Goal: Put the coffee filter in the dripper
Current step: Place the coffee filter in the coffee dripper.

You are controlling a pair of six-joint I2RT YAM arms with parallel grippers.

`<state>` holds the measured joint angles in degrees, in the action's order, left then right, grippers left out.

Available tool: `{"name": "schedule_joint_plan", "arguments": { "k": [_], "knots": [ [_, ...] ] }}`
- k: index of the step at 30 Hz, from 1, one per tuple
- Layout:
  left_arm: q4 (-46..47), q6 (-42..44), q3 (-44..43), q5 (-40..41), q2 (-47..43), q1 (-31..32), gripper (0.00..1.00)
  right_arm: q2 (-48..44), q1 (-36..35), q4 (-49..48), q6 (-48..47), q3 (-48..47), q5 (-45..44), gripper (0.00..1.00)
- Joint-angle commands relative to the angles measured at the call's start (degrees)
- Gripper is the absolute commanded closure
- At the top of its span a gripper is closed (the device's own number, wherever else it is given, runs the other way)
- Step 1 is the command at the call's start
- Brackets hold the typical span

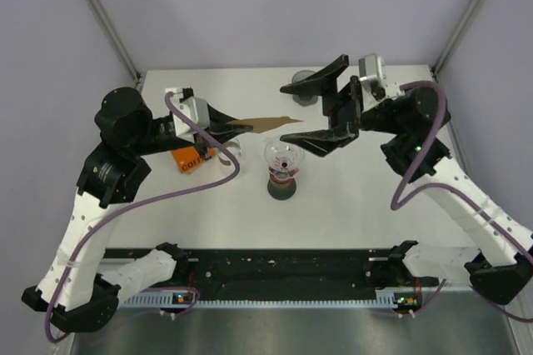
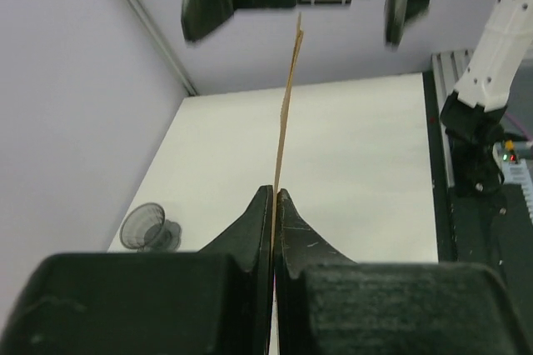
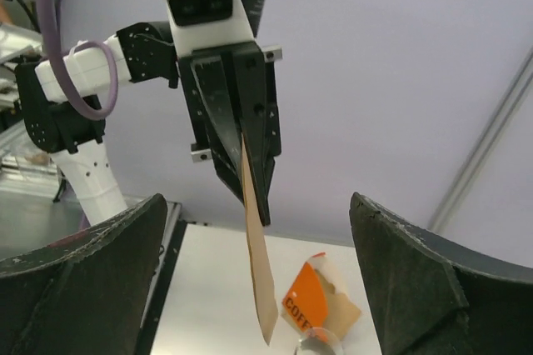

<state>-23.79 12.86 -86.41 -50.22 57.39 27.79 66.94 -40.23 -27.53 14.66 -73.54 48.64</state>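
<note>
While the left gripper [image 1: 218, 124] is clamped tight on one end of the brown coffee filter [image 1: 262, 123], the paper juts straight out ahead of its fingertips. It is folded flat and not yet opened into a cone. The left wrist view shows the 2 fingers pressed together with only the thin sheet between them.

An orange coffee packet [image 1: 190, 160] lies on the table beneath this gripper. The dripper [image 1: 283, 155], a clear glass cone on a dark base, stands ahead of and below the left gripper, roughly under the filter's free tip. In the right wrist view it is out of frame.

The right gripper [image 1: 287, 113] faces the left one with its 2 fingers spread wide. The filter's free tip sits in the gap between them, and neither finger appears to touch the paper.

I judge the step in hand to be a mid-air handover or a 2-handed opening of the filter, with seating it in the dripper yet to come. The next move likely calls for the right fingers to close gently on the free edge without creasing it. The paper then needs spreading open and lowering point-first, centred over the rim.
</note>
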Motion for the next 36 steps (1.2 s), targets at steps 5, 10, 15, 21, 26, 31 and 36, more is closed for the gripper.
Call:
{"name": "schedule_joint_plan", "arguments": {
  "k": [5, 10, 15, 21, 26, 31, 36],
  "knots": [
    [-20.95, 25.11, -3.67, -0.32, 0.53, -0.19, 1.0, -0.76, 0.24, 43.5, -20.27, -16.01, 3.3, 0.18],
    [-20.86, 23.88, -4.12, -0.41, 0.45, -0.11, 1.0, 3.11, 0.33, 48.09, -20.63, -20.15, 11.8, 0.33],
    [-20.94, 23.44, -3.59, -1.2, -0.08, -0.02, 1.0, 4.69, 0.24, 51.17, -20.72, -21.56, 12.98, 0.43],
    [-20.77, 23.52, -3.59, -1.29, -0.17, -0.02, 1.0, 4.26, 0.33, 52.14, -20.9, -21.3, 13.06, 0.66],
    [-20.68, 23.79, -3.33, -1.46, -0.34, -0.02, 1.0, 3.64, 0.32, 51.96, -20.9, -21.38, 13.06, 0.65],
    [-20.77, 23.79, -3.41, -1.46, -0.34, -0.02, 1.0, 3.55, 0.33, 52.05, -20.9, -21.3, 12.79, 0.71],
    [-20.77, 23.79, -3.24, -1.46, -0.43, -0.02, 1.0, 3.64, 0.24, 52.05, -20.9, -21.47, 12.62, 0.86]
  ]
}}
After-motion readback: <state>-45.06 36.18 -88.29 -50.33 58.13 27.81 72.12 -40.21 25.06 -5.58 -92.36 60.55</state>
